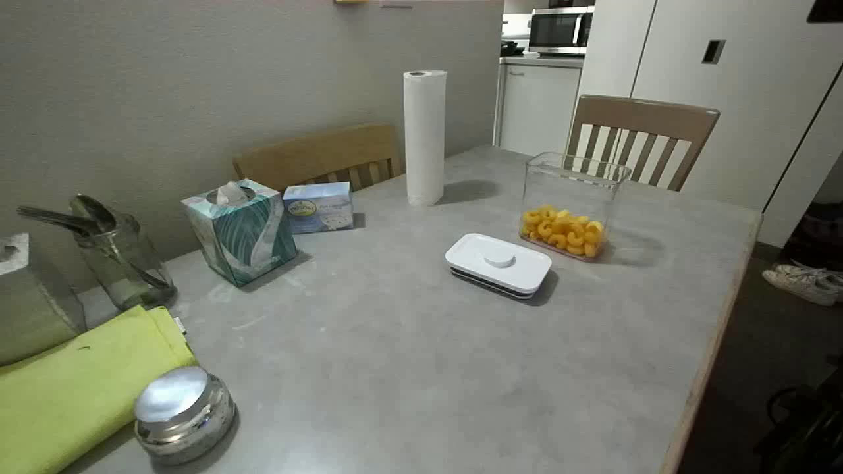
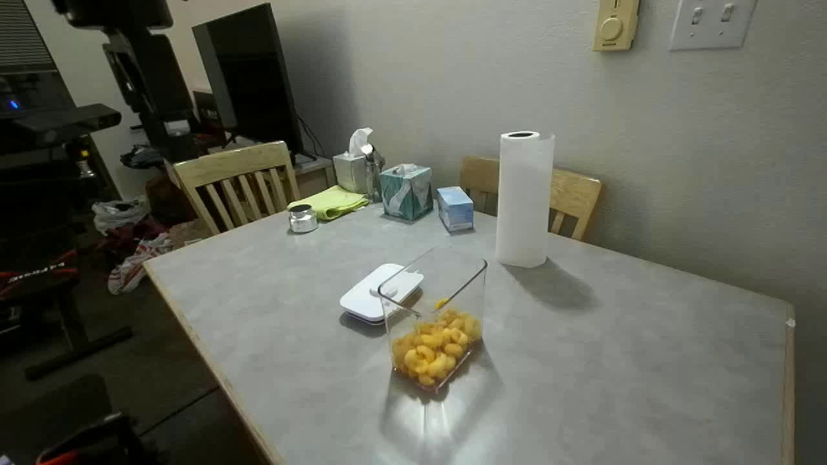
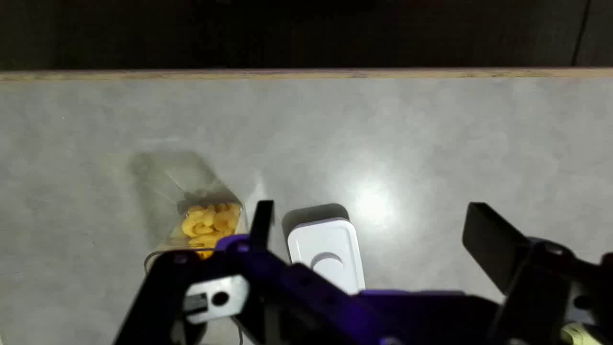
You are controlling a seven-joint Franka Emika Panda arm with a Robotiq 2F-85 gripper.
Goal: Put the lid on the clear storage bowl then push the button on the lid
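The flat white lid (image 1: 466, 253) lies on the table beside the bowl in both exterior views (image 2: 362, 302). The raised round button (image 1: 498, 257) is at its centre. The clear storage bowl (image 1: 573, 187) stands upright and uncovered, with yellow-orange pieces in its bottom; it also shows in an exterior view (image 2: 439, 281). In the wrist view my gripper (image 3: 372, 206) is open and empty, above the table. The lid (image 3: 311, 239) and part of the button (image 3: 329, 268) show between the fingers, nearer the left one. The left finger and gripper body partly hide the bowl (image 3: 243, 223).
A paper towel roll (image 1: 425, 138) stands near the bowl and lid. A tea box (image 1: 319, 207), teal tissue box (image 1: 244, 230), jar with utensils (image 1: 125, 263), yellow-green cloth (image 1: 92, 388) and shiny metal jar (image 1: 184, 415) are farther along. The table edge (image 3: 306, 73) shows in the wrist view.
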